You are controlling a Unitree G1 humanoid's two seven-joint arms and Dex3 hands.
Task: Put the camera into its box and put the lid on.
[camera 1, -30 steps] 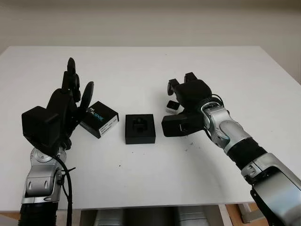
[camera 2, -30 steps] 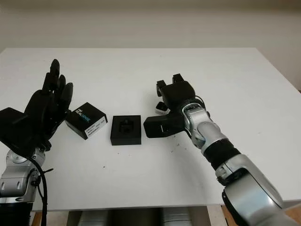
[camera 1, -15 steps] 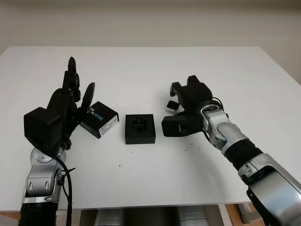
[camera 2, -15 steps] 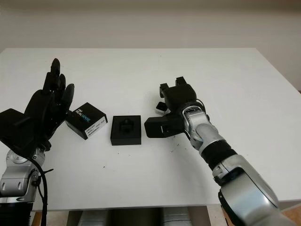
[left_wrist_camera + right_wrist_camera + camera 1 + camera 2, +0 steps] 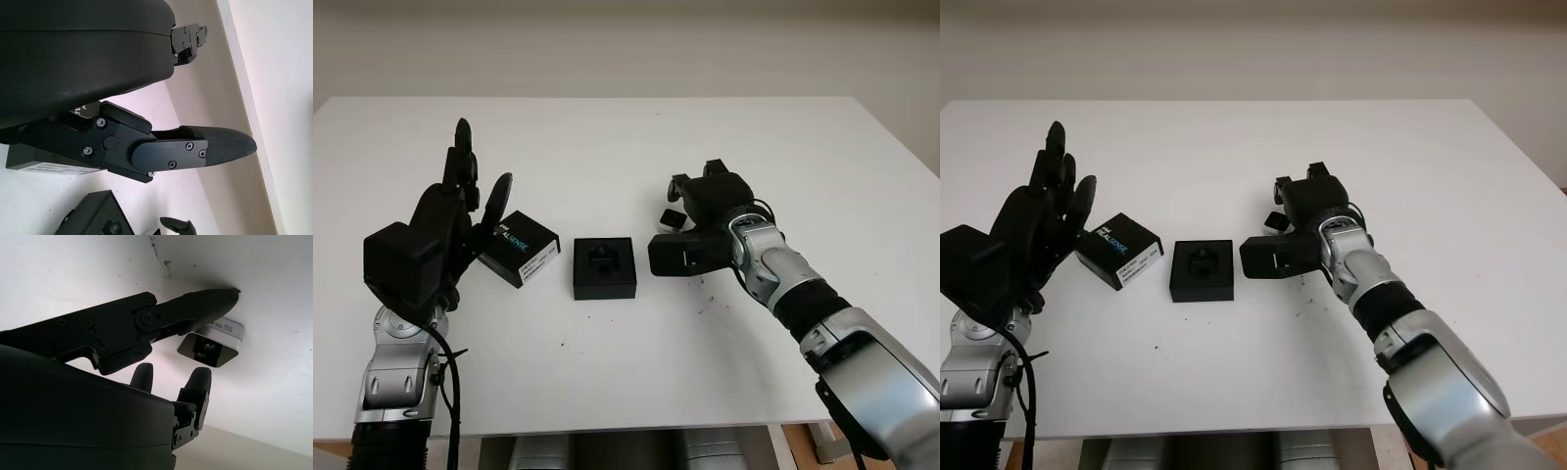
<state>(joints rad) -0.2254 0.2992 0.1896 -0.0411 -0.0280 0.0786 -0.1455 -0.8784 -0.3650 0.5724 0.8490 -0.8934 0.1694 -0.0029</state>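
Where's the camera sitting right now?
The camera lies on the table, right of the open box, just beyond the right hand, whose fingers reach around it without gripping.

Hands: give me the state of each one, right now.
Left hand: open, holding nothing, raised beside the lid.
Right hand: open, fingers around the camera on the table, not yet gripping it.

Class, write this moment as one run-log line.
right robot hand: open, around camera | left robot hand: open, raised by lid | box: empty
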